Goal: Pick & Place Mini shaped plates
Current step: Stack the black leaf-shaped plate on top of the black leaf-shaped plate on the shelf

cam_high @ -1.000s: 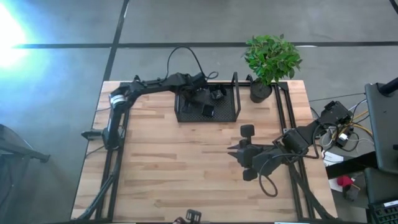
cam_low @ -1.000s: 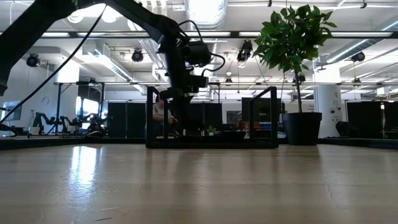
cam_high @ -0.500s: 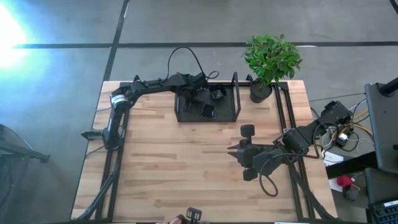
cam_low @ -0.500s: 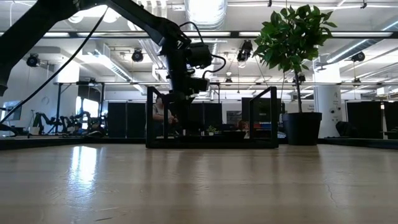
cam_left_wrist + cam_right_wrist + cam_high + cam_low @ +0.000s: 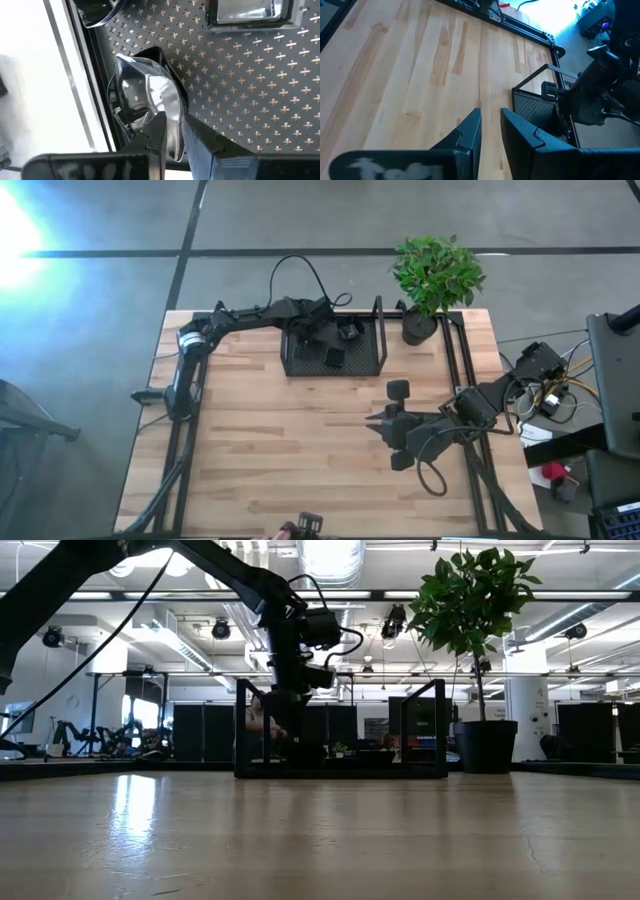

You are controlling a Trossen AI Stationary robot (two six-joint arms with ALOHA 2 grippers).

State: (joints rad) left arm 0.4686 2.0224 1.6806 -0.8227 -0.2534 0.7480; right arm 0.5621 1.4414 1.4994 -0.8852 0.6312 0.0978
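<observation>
A black mesh tray (image 5: pixel 366 366) stands at the table's far middle. My left gripper (image 5: pixel 326 346) reaches down into its left part. A glossy black mini plate (image 5: pixel 145 95) lies there on the mesh floor beside the tray's wall. The plate's near rim runs up between my slightly parted left fingers. Other mini plates (image 5: pixel 350 332) lie farther back in the tray; the left wrist view shows two (image 5: pixel 246 12) (image 5: pixel 98 13). My right gripper (image 5: pixel 370 424) hovers over the table's right half. Its fingers (image 5: pixel 470 131) are a little apart with nothing between them. My left gripper has the plate's rim (image 5: pixel 173 142) standing in the narrow gap between its two fingers, which slant down from above. Whether the fingers touch the rim, I cannot tell. The plate's body rests on the tray floor next to the wall.
A potted plant (image 5: pixel 421 326) stands just right of the tray at the far edge. Bare wood (image 5: pixel 290 440) stretches across the table's middle and left. A small dark thing (image 5: pixel 310 525) shows at the near edge. Black frame rails (image 5: pixel 452 360) run along the table's sides.
My left wrist has turned a little above the tray while staying in place.
</observation>
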